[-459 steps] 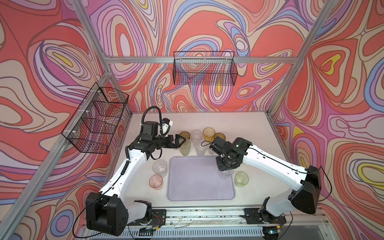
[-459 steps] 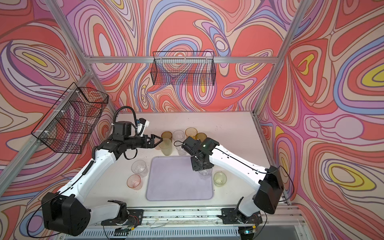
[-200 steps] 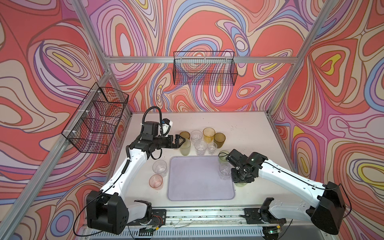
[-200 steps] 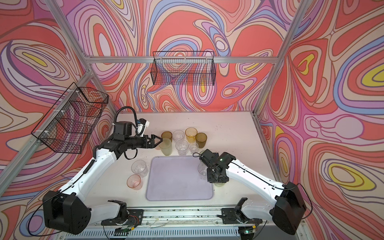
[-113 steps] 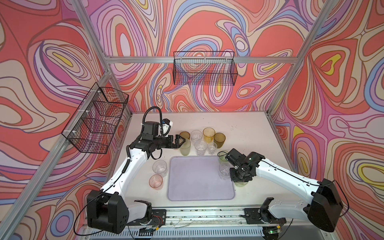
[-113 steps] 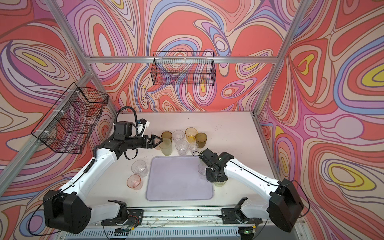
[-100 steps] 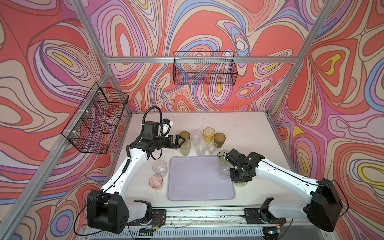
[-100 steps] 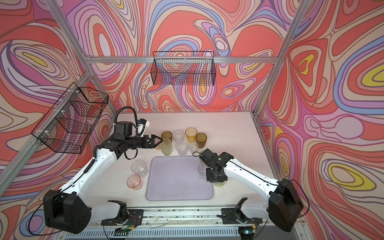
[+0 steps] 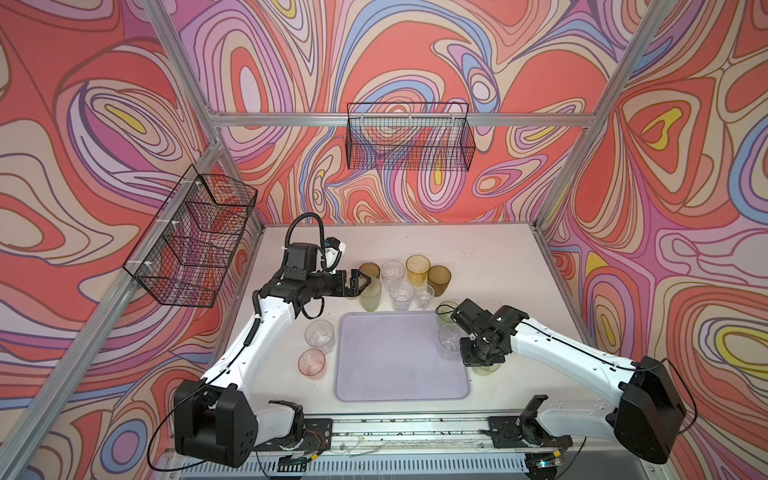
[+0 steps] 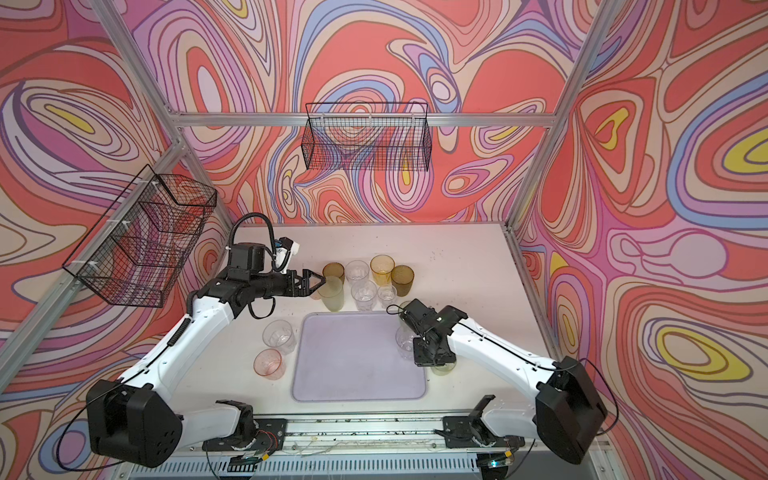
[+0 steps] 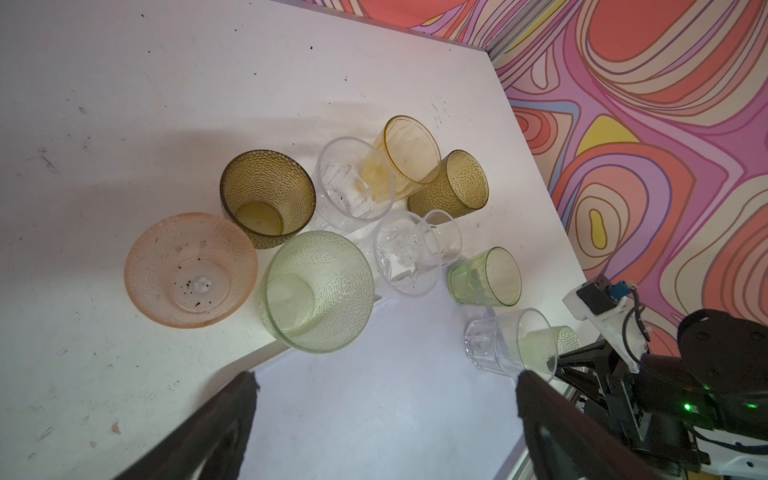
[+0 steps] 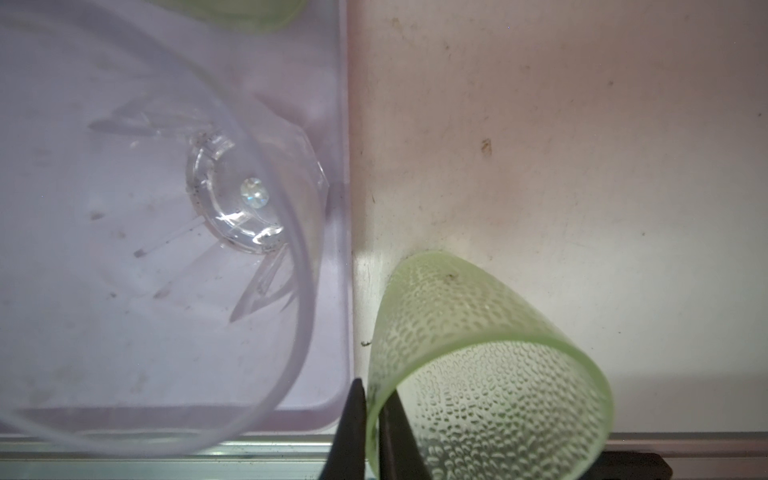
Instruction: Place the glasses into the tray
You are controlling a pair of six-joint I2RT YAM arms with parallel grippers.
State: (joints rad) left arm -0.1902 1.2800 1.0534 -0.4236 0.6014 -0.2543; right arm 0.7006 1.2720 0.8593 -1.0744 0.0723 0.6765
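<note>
The right gripper [image 12: 371,388] is pinching the rim of a pale green dimpled see-through tumbler [image 12: 490,374], w/ its fingers [image 12: 353,419] clenched on the thin wall, one inside and one outside. In both top views this tumbler [image 9: 485,369] [image 10: 444,368] is showing only partly under the gripper [image 9: 478,358], on the white worktop [image 9: 478,257] just beside the right edge of the large flat pale lilac rectangular tray [image 9: 395,374], i.e. outside it. Can't tell whether its base is resting on the worktop or lifting off. A clear faceted tumbler [image 9: 449,340] is standing upright inside the tray, close to the right rim and just left of the right gripper. It is one of two glasses in the tray. The left gripper [image 9: 360,282] is hovering at the left end of a tight cluster of glasses on the far side of the tray, its fingers [image 11: 216,436] spread wide and grasping nothing. Under and around it are standing a pink dimpled tumbler [image 11: 189,270], an olive-brown dimpled tumbler [image 9: 369,270] and a taller pale green dimpled tumbler [image 9: 370,295]. Further right are clear tumblers [image 9: 392,272], an amber-yellow tumbler [image 9: 417,268], a 2nd olive-brown one [image 9: 439,279] and a small green faceted glass [image 9: 446,309] inside the tray's far right corner. Left of the tray, on the worktop, are standing a clear glass [image 9: 320,337] and, nearer, a pink glass [image 9: 311,363], approx. touching.
</note>
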